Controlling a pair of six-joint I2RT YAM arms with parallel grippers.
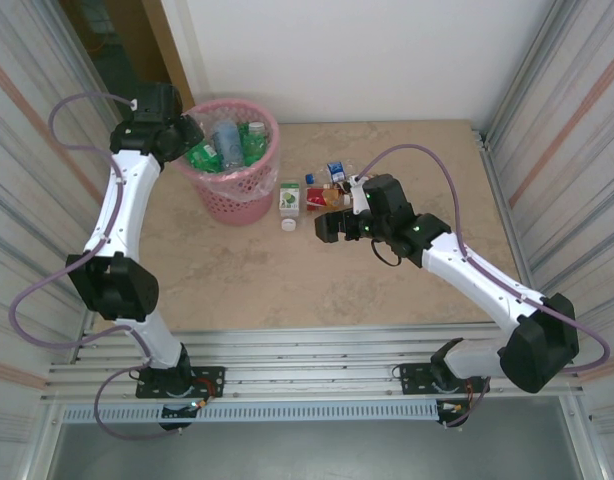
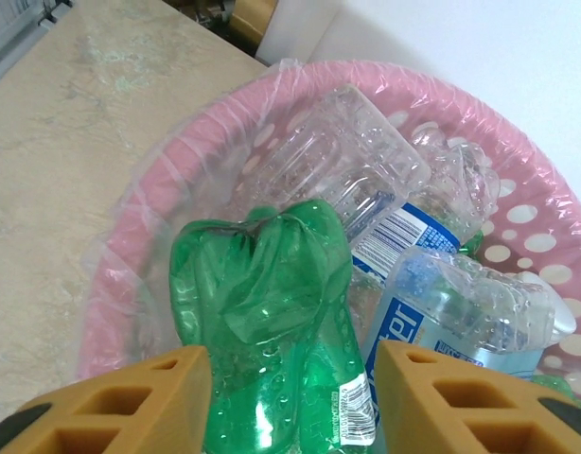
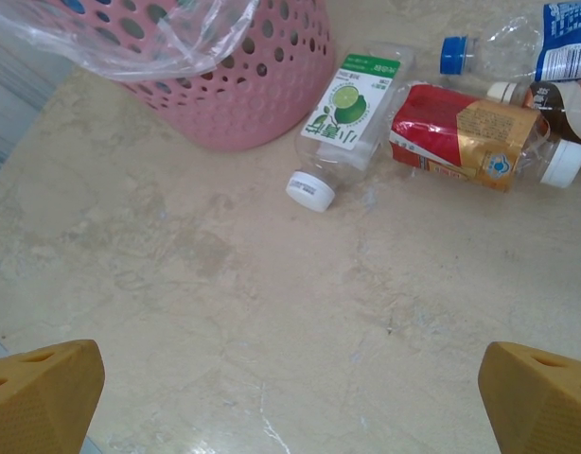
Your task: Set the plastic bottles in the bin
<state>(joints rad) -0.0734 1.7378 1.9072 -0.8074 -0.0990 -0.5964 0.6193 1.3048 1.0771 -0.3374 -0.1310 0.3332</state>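
The pink lattice bin (image 1: 233,202) stands at the back left with several bottles inside its liner. My left gripper (image 1: 187,136) hangs over its rim (image 2: 518,123). A crushed green bottle (image 2: 262,312) lies between the left gripper's (image 2: 292,364) fingers, close against both; I cannot tell whether they press it. Beneath it lie a clear bottle (image 2: 338,151) and a blue-labelled one (image 2: 442,312). On the table right of the bin (image 3: 262,85) lie a lime-labelled bottle (image 3: 347,113), a red-and-gold one (image 3: 461,137) and a blue-capped one (image 3: 499,52). My right gripper (image 3: 290,378) hovers open before them.
A brown bottle with a white cap (image 3: 555,99) lies behind the red-and-gold one. Corrugated metal walls (image 1: 567,120) close in both sides of the tabletop (image 1: 317,290). The right gripper (image 1: 327,228) is just in front of the loose bottles (image 1: 322,195).
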